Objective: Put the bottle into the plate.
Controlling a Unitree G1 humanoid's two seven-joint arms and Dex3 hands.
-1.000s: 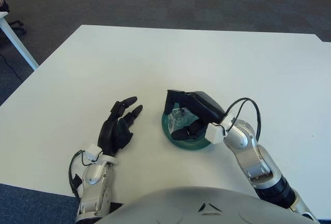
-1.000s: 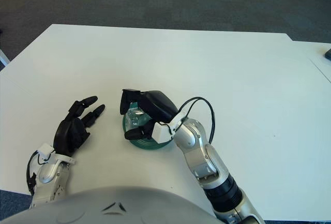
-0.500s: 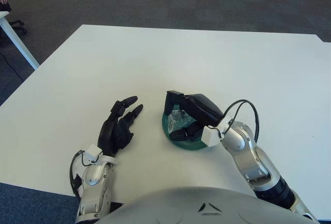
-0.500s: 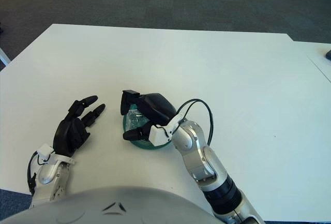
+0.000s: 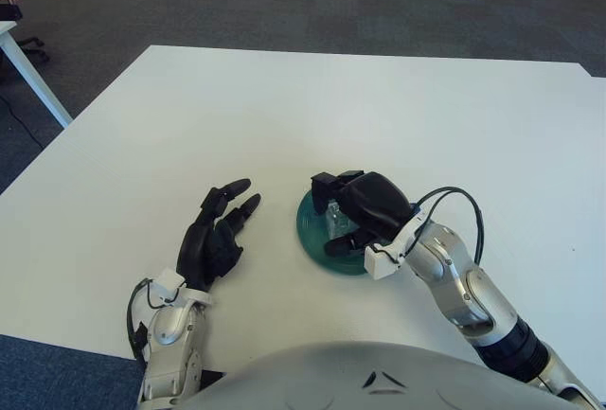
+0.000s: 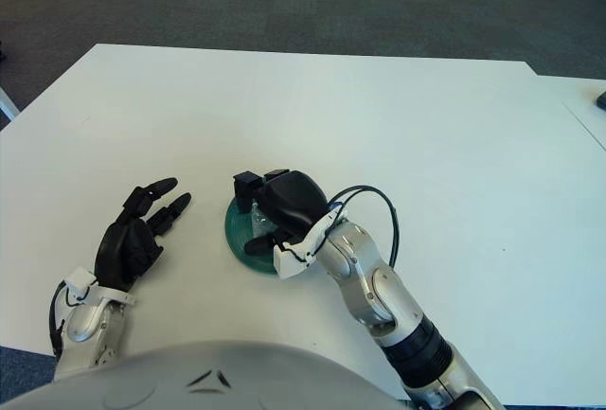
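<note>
Since 1.0 s ago, right hand [image 5: 365, 211] is shifted right over green plate [image 5: 317, 238] | fingers curled around clear bottle [image 5: 333, 219], held above plate centre | left hand [image 5: 216, 235] hovering above white counter [image 5: 284, 107], fingers loosely spread, nothing held.

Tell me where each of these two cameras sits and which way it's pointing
Left eye view: on the head, aimed forward and down at the white table; shows the left hand hovering open, and the right hand on the bottle over the green plate.
Right eye view: slightly to the right, same aim, same hands.
Shared: the whole scene.
</note>
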